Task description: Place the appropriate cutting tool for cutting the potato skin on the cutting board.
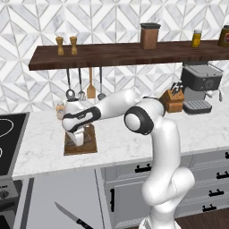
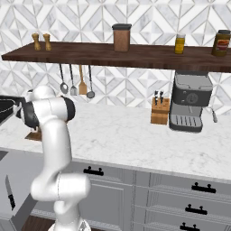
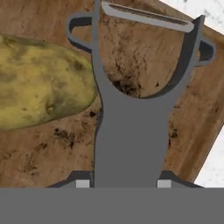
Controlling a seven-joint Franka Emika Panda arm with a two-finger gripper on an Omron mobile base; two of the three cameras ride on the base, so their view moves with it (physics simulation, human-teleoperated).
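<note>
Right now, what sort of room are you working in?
A home kitchen, by the look of it: a marble counter with a stovetop, a coffee machine and knife block, and utensils hanging under a wall shelf.

peeler: flat grey metal
potato: mottled yellowish-tan with darker olive patches
cutting board: dark brown wood with blackish flecks
tabletop: white marble with faint grey veins
wall tiles: white and grey chevron pattern
wall shelf: dark brown wood
knife: grey blade, black handle
</note>
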